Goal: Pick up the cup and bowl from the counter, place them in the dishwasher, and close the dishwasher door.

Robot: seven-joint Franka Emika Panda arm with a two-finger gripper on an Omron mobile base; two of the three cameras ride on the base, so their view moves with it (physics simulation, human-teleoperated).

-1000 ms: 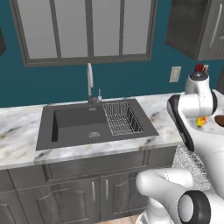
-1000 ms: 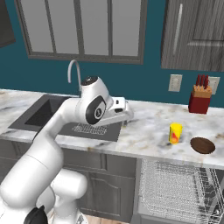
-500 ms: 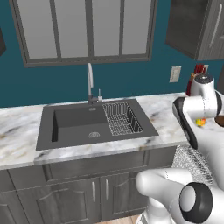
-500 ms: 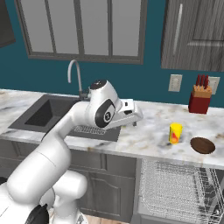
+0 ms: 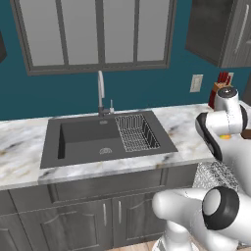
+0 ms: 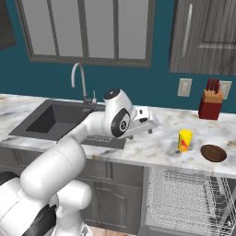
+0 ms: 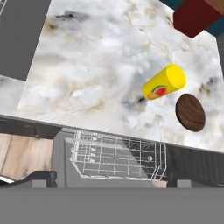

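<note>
With its jaws spread wide and empty, the gripper (image 6: 150, 123) hangs above the marble counter (image 6: 152, 147), left of the cup (image 6: 185, 140). Best to come down square over the cup's smooth yellow cylinder and close low. Right of the cup lies the bowl (image 6: 214, 152), a shallow dark brown disc; below it gleams the dishwasher (image 6: 184, 196) rack's wire mesh.
</note>
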